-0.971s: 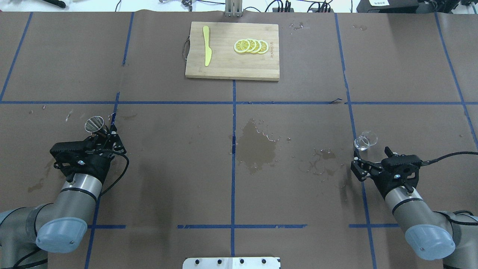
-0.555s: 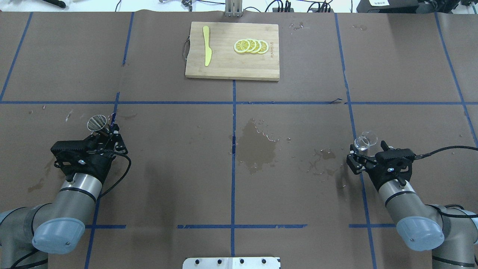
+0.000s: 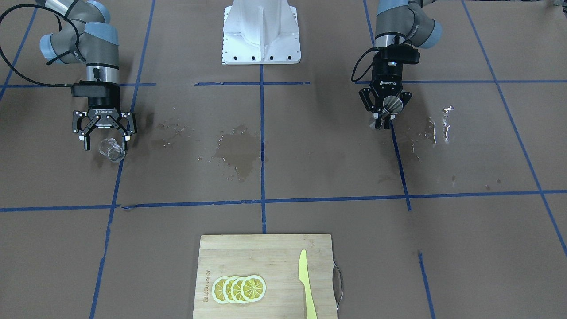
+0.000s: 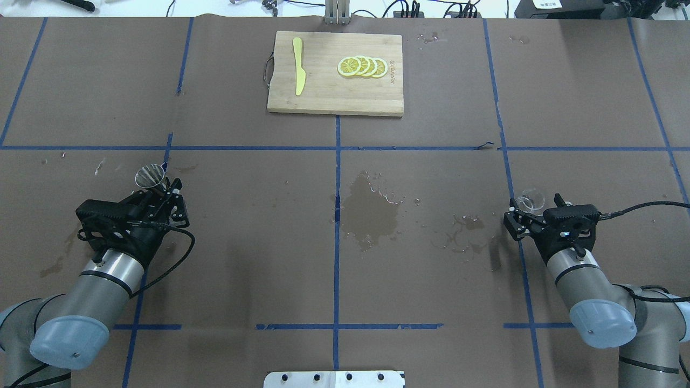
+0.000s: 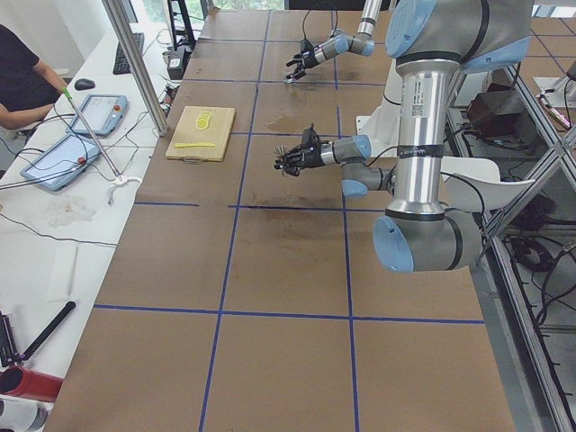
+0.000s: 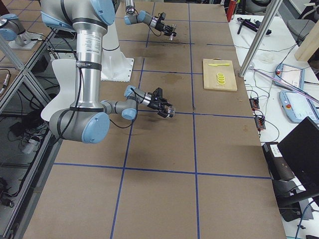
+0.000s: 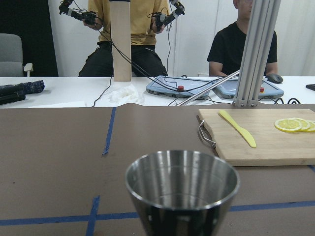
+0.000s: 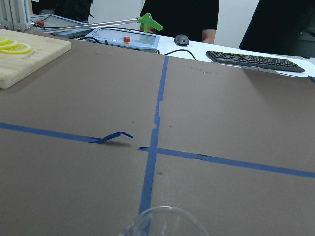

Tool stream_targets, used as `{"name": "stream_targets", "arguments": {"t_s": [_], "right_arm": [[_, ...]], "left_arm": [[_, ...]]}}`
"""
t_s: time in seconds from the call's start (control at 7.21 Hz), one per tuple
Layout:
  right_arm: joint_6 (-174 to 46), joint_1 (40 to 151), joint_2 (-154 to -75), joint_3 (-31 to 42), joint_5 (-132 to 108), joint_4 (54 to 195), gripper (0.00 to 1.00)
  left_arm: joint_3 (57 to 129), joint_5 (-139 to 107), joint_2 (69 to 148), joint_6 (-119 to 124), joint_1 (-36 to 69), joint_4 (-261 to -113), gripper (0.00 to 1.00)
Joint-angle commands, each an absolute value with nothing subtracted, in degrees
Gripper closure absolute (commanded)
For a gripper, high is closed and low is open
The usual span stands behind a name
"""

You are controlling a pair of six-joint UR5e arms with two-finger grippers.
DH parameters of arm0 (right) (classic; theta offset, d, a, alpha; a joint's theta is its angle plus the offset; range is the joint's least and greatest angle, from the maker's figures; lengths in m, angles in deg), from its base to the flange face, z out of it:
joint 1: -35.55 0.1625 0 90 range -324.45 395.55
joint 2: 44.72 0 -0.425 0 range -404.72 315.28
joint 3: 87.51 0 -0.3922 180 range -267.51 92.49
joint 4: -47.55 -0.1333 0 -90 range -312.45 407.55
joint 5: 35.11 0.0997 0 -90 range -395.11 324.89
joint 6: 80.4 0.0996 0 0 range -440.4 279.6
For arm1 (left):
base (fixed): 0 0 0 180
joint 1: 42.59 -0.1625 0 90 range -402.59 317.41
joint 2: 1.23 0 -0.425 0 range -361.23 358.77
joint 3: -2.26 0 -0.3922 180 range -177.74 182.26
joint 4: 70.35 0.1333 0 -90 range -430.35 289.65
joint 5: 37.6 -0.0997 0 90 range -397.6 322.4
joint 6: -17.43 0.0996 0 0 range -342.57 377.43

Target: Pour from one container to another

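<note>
exterior front-facing shows the right gripper [image 3: 105, 138] wide open, empty, at the glass beaker [image 3: 110, 149], probably light, slick, breakable, best pinched mid-wall; the left gripper [image 3: 382, 117] clamps the stiff metal jigger [image 3: 392, 105].

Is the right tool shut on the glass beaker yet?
Open: the right tool's fingers spread wide, glass beaker standing free at their tips.

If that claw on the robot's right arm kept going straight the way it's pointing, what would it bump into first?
The clear glass cup. It stands right at the tips of the open right gripper, partly between the fingers as far as I can judge. Whether they already touch it is unclear.
</note>
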State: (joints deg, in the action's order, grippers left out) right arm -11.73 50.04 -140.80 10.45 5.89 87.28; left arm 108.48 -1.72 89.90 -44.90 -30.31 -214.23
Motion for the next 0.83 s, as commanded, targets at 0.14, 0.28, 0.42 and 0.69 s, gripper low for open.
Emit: {"name": "stream_targets", "arguments": {"t_s": [0.14,0.28,0.42,0.69], "right_arm": [[-11.7,50.1,-138.5,9.2,6.5,87.3,0.01],[-11.7,50.1,-138.2,9.0,6.7,87.3,0.01],[-11.7,50.2,-138.2,9.0,7.1,87.3,0.01],[-11.6,50.2,-138.2,9.0,7.1,87.3,0.01]], "left_arm": [[107.7,-1.7,90.1,-43.5,-30.3,-215.6,1.00],[107.8,-1.7,90.1,-43.5,-30.3,-215.6,1.00],[107.9,-1.7,90.2,-43.5,-30.3,-215.7,1.00],[107.9,-1.8,90.5,-43.4,-30.3,-215.6,1.00]]}}
